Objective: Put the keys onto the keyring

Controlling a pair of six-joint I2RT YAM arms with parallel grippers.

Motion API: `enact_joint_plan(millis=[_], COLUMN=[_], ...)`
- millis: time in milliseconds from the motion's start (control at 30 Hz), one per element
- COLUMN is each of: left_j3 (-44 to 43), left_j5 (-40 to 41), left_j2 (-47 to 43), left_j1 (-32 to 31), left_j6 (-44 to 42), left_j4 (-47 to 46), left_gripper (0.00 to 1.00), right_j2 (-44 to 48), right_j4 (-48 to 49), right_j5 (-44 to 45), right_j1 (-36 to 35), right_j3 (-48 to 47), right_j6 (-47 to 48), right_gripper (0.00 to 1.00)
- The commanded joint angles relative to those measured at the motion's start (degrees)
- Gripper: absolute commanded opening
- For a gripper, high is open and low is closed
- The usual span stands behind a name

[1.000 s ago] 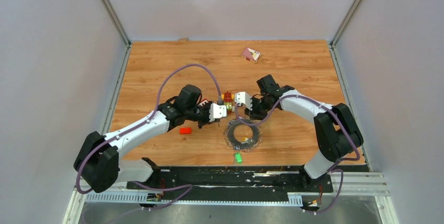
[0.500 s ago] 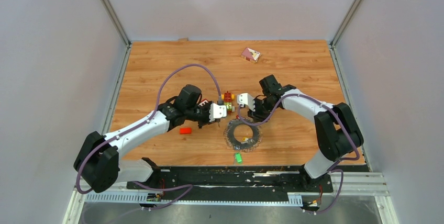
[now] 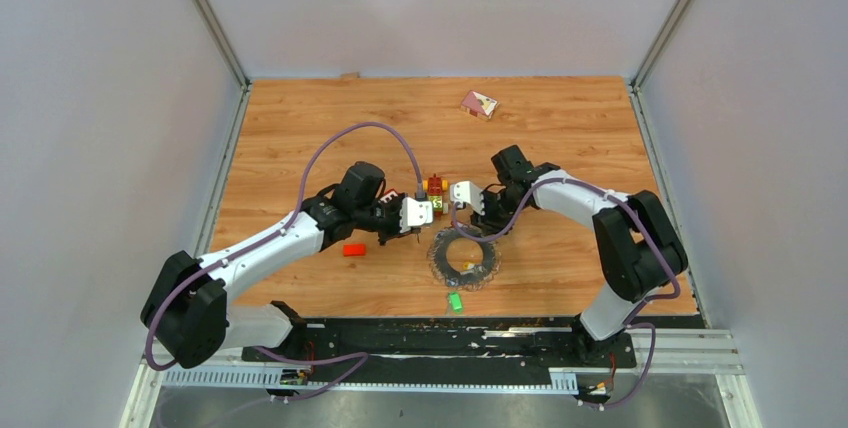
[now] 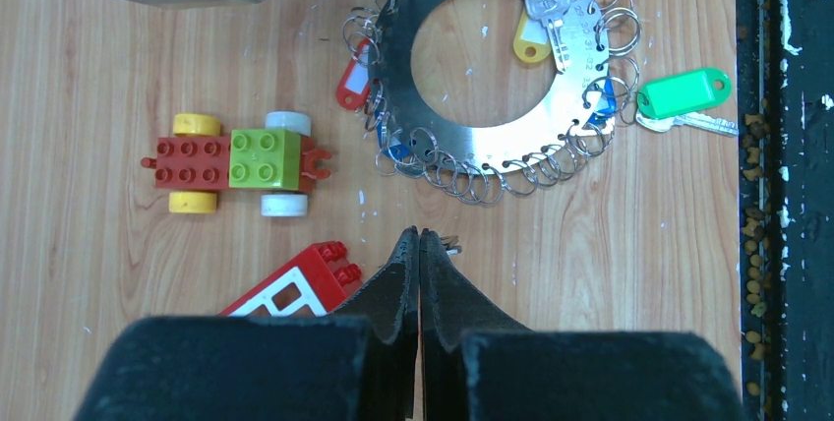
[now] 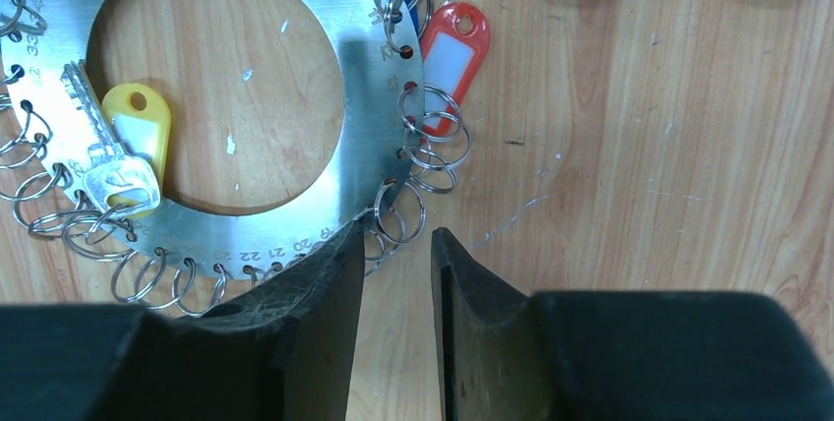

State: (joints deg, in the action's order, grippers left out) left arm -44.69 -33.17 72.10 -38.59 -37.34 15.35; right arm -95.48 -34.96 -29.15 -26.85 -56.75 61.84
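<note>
Standing part open and gripping nothing, the right hand (image 5: pixel 395 239) has the keyring (image 5: pixel 382 37) just ahead on the worktop (image 5: pixel 639 146); the left hand (image 4: pixel 420 234) is pinched shut, a green-tagged key (image 4: pixel 684 94) lying ahead-right.

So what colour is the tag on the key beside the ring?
The tag is green; the left wrist view shows it best.

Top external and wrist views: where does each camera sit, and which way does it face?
Top external: above and behind the bases, looking down on the table; left arm and right arm show whole.
Left wrist: on the left arm, looking down past the shut left gripper at the keyring.
Right wrist: likewise, past the open right gripper.
Shared: both wrist views show the yellow-tagged key.
</note>
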Motion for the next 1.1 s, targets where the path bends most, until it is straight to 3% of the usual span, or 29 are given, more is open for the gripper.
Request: enact_joint_plan(millis=[0,333,567,767,1067], left_j3=[-0.2,-0.3,-1.1,-4.3,-8.1], left_j5=[-1.4,-0.3,4.6,7.6,8.2], left_j2=[-1.2,-0.6,2.9,8.4,15.9], left_j1=[0.2,0.2,0.7,1.0,1.0], left_j6=[0.6,0.0,-4.6,-8.7,-6.9], left_j4=[-0.9,0.4,6.8,15.7,18.1], left_gripper=[0.00,0.00,0.00,0.01,0.06], right_j2=[-0.9,-1.6,-1.3,1.9,5.2], right_j4=[1.7,2.5,1.0,-1.3,-8.0], right_j5=[-0.7,-1.3,-2.5,-2.4,-4.5], right_j1=[-0.7,-1.1,-1.1,-1.1,-1.0], right_j3=[-1.7,-1.8,-2.3,-1.8,-2.4], right_j6=[1.0,1.2,2.4,2.8,3.5], right_gripper=[0.32,0.27,0.05,0.00,0.00])
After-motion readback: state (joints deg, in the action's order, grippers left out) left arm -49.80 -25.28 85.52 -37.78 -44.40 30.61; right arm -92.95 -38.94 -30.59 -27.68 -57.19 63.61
